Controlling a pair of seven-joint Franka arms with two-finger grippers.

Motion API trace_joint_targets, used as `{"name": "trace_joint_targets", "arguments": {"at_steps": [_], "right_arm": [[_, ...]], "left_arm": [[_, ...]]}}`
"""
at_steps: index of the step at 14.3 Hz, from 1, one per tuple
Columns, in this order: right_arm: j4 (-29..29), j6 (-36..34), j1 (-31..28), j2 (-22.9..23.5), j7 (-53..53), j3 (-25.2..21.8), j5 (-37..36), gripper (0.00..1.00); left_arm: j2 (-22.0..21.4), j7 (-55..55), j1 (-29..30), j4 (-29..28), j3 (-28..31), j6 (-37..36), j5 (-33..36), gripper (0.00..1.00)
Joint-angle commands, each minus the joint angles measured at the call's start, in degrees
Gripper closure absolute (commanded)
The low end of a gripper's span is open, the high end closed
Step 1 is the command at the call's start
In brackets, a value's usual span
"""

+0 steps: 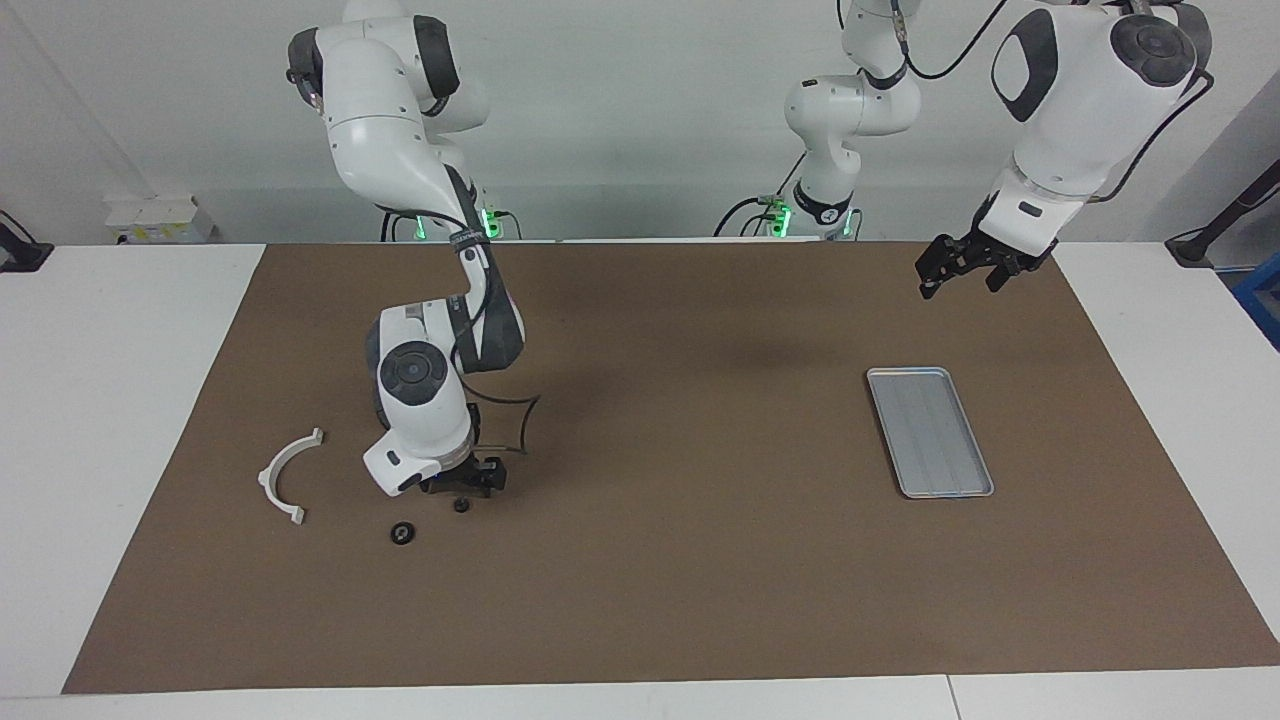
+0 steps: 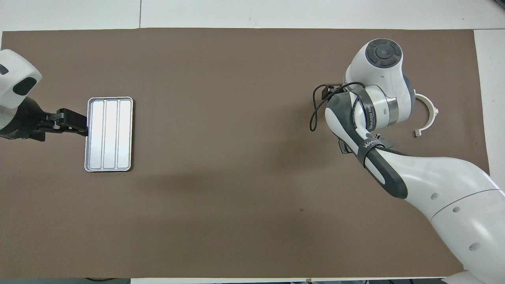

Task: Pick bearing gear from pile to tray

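The pile lies at the right arm's end of the mat: a white arc bracket [image 1: 268, 478] [image 2: 435, 114] and two small black round pieces [image 1: 403, 533] [image 1: 461, 505]. My right gripper [image 1: 466, 490] is down low, right over the smaller black piece, open with nothing in it. In the overhead view the right arm hides both black pieces and all but an edge of a dark grey brake pad [image 2: 342, 146]. The silver tray [image 1: 930, 430] [image 2: 109, 134] is empty at the left arm's end. My left gripper [image 1: 958, 272] [image 2: 73, 122] waits open in the air near the tray.
A brown mat [image 1: 680, 580] covers most of the white table. The right arm's black cable [image 1: 520, 425] loops beside its wrist.
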Motion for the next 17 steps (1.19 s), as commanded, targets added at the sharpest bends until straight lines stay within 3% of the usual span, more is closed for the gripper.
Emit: {"name": "trace_joint_targets", "arguments": {"at_steps": [1, 8, 12, 17], "right_arm": [[2.16, 1.28, -0.21, 1.97, 4.13, 0.25, -0.86, 0.00], [1.72, 3.31, -0.56, 1.97, 5.64, 0.25, -0.07, 0.01], [-0.12, 3.49, -0.82, 1.97, 6.43, 0.25, -0.07, 0.17], [1.28, 0.25, -0.65, 1.71, 6.43, 0.34, 0.02, 0.26]], "left_arm": [[-0.91, 0.15, -0.45, -0.36, 0.48, -0.08, -0.21, 0.00], [-0.91, 0.15, -0.45, -0.36, 0.48, -0.17, -0.21, 0.00], [-0.91, 0.15, -0.45, -0.36, 0.39, -0.17, -0.21, 0.00], [-0.91, 0.15, -0.45, -0.36, 0.48, -0.08, -0.21, 0.00]]}}
